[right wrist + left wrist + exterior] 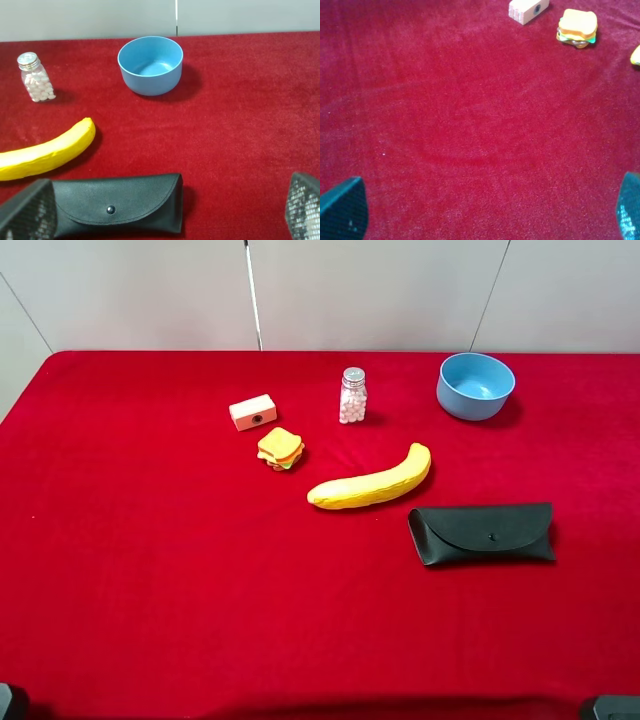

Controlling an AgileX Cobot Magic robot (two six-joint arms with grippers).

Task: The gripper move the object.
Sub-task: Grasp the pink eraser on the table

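Note:
The object, a small cream-white block (253,412) with pinkish edges and a dark round hole on its front face, lies on the red cloth at the back, left of centre. It also shows far off in the left wrist view (528,9). My left gripper (485,215) is open and empty, its fingertips (342,210) wide apart over bare cloth, well short of the block. My right gripper (165,212) is open and empty, its fingertips (305,207) spread near a black case. In the exterior high view only dark arm parts show at the bottom corners.
A toy sandwich (281,448) sits just in front of the block. A pill bottle (352,396), a blue bowl (475,386), a yellow banana (370,481) and a black glasses case (482,533) lie to the right. The red cloth (130,570) covers the table.

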